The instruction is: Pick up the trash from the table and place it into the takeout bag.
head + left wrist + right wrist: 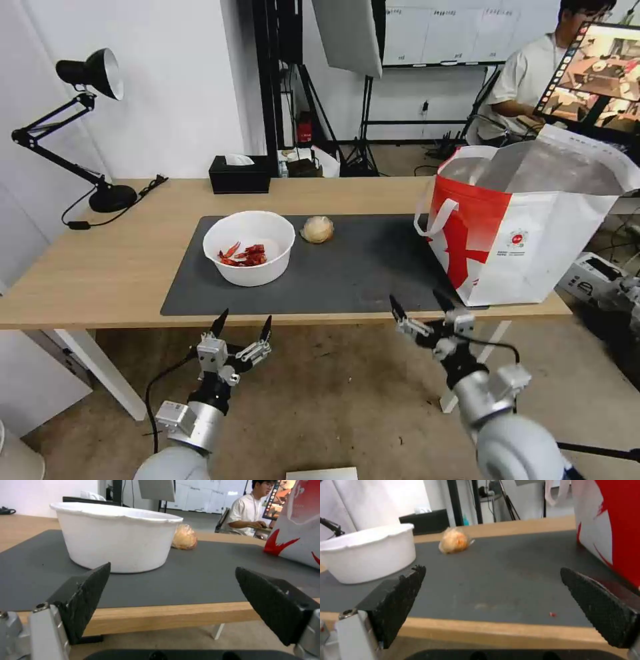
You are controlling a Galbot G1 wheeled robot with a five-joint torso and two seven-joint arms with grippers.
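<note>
White bowl [249, 247] on the grey mat [347, 280], left of centre, red scraps [243, 255] inside. Thin plastic by the look: probably light, flexible wall, smooth. Best taken at the rim, one finger in and one out, kept level so the scraps stay put.

Tan wrapped ball [317, 229] just beyond it to the right. Likely soft, crinkly, light; pinch across the middle.

Takeout bag [527, 227] upright at the table's [100, 267] right end, mouth open.

Left gripper [242, 325] below the near edge, jaws apart, bowl ahead, not touching. Right gripper [421, 307] near edge, jaws apart, bag just to its right.
</note>
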